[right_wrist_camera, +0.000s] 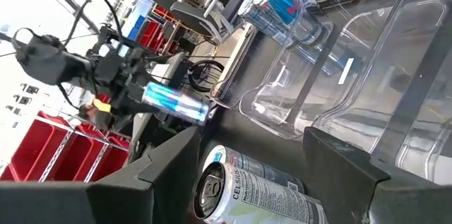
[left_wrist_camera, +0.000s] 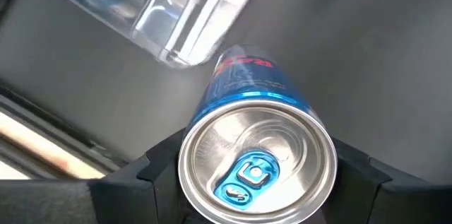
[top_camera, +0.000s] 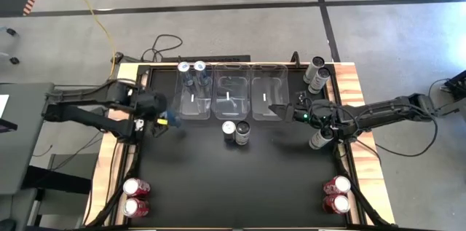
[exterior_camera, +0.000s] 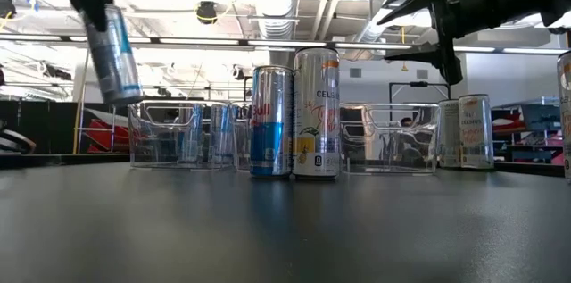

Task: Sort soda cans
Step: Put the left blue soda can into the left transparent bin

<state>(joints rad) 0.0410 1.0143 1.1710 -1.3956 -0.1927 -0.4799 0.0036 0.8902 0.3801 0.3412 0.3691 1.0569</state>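
Blue-silver can [left_wrist_camera: 258, 160] is gripped in your left hand [top_camera: 162, 120], lifted beside the left bin [top_camera: 195, 85]; next, lower it inside. Your right hand [top_camera: 324, 132] is empty.

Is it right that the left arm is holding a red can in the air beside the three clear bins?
Not quite: the can in the left gripper is blue and silver, not red, as the left wrist view shows close up. The rest holds: in the low view it hangs above the table, beside the clear bins. The red cans stand at the table's near corners.
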